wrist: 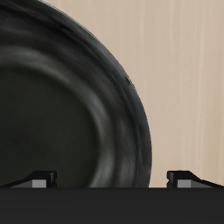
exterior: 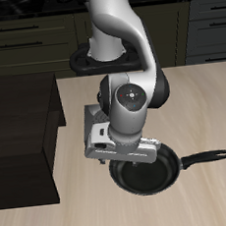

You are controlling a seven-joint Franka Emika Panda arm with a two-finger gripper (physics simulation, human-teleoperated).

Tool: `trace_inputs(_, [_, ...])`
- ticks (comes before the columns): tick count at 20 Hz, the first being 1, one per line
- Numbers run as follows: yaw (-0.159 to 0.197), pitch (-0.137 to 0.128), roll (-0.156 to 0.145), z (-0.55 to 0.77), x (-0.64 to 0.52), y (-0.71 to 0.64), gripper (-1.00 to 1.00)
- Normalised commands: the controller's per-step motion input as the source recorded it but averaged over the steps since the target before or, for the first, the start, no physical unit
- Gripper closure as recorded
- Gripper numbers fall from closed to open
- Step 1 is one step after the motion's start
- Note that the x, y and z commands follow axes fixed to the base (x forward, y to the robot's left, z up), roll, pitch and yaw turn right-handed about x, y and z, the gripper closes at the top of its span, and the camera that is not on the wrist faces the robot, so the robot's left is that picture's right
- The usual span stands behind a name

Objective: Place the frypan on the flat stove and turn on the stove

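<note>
While the tool [exterior: 127, 155] hangs spread wide and empty over the frypan [exterior: 146, 171], its rim [wrist: 131, 105] may slip on closing.

One black frypan [exterior: 143, 171] with one long handle, one large dark brown box [exterior: 24, 139], and one robot arm [exterior: 124, 55] on one worktop [exterior: 198, 101].

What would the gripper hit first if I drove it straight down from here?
Most likely the frypan: the gripper points down at its rim, with bare table beside it. How much height is left is unclear.
</note>
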Motion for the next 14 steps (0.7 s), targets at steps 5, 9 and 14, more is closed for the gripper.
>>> trace_inputs(5, [-0.032,0.030,-0.022,-0.18,-0.04,-0.14,1.00])
trace_inputs(9, [0.017,-0.016,0.010,-0.02,-0.06,-0.07,1.00])
trace_inputs(14, [-0.032,-0.014,0.031,0.10,-0.09,-0.03,1.00])
